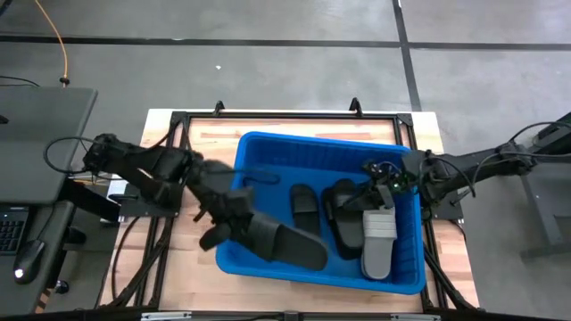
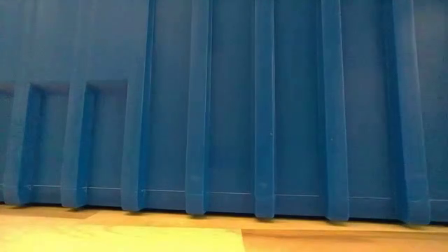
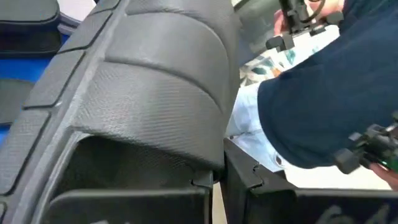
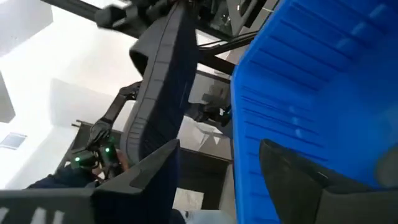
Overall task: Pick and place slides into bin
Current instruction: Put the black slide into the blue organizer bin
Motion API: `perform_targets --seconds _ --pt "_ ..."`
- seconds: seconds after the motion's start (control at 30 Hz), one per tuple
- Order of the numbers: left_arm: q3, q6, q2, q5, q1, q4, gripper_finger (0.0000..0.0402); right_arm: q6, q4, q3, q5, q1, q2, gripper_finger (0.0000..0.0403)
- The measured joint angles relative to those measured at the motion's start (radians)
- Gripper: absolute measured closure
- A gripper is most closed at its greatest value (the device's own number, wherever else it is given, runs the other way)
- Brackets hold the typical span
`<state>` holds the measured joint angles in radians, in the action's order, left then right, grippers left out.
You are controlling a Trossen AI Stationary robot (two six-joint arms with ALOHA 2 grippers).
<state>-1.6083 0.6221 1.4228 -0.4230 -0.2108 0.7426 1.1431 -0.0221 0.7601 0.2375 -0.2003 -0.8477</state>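
The blue bin [image 1: 312, 142] stands on the wooden table; its ribbed wall fills the low view [image 2: 266, 105]. Inside lie two black slides [image 1: 304, 209] [image 1: 343, 227] and a light grey slide [image 1: 378, 242], flat on the bin's floor. My left gripper [image 1: 228, 223] is shut on another black slide [image 1: 285, 242] over the bin's near left corner. My right gripper [image 1: 379, 192] is open and empty inside the bin, above the far end of the grey slide; its fingers stand apart in the right wrist view [image 4: 217, 186]. My left gripper holds the black slide by its end nearest the table's left [image 1: 243, 228], coming level from the left. The slide sticks out past the fingers toward the right, clear above the bin's rim. In the wrist view the strap [image 3: 155, 81] hides the exact place of contact.
The bin takes up the table's middle and right; bare wood [image 1: 169, 259] lies to its left and along the near edge. A dark desk with a keyboard [image 1: 13, 227] stands left of the table. A person's dark blue sleeve [image 3: 323, 93] shows beyond the table.
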Motion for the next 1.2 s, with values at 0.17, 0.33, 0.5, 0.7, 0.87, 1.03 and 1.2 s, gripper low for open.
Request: perform_targets --seconds 0.17,0.33,0.5,0.7,0.87,1.03,1.2 --pt "0.001 -0.054 0.013 -0.112 0.082 0.068 0.0401 -0.066 -0.005 0.105 -0.001 -0.035 -0.11 0.0172" --pt "0.002 -0.1 0.038 -0.19 0.129 0.096 0.0401 -0.132 -0.083 0.24 -0.001 -0.049 -0.224 0.0143" --pt "0.002 -0.121 0.064 -0.257 0.146 0.069 0.0401 -0.139 -0.249 0.371 0.011 -0.045 -0.351 0.0127" --pt "0.003 -0.124 0.092 -0.302 0.146 0.029 0.0401 -0.183 -0.281 0.469 0.033 -0.04 -0.469 0.0125" --pt "0.001 -0.124 0.112 -0.333 0.146 0.011 0.0401 -0.21 -0.286 0.534 0.075 -0.037 -0.557 0.0125" --pt "0.003 -0.139 0.121 -0.341 0.15 0.018 0.0401 -0.228 -0.28 0.601 0.144 -0.045 -0.626 0.0125" --pt "0.002 -0.18 0.133 -0.465 0.158 0.037 0.0401 -0.26 -0.287 0.639 0.208 -0.043 -0.656 0.0125"
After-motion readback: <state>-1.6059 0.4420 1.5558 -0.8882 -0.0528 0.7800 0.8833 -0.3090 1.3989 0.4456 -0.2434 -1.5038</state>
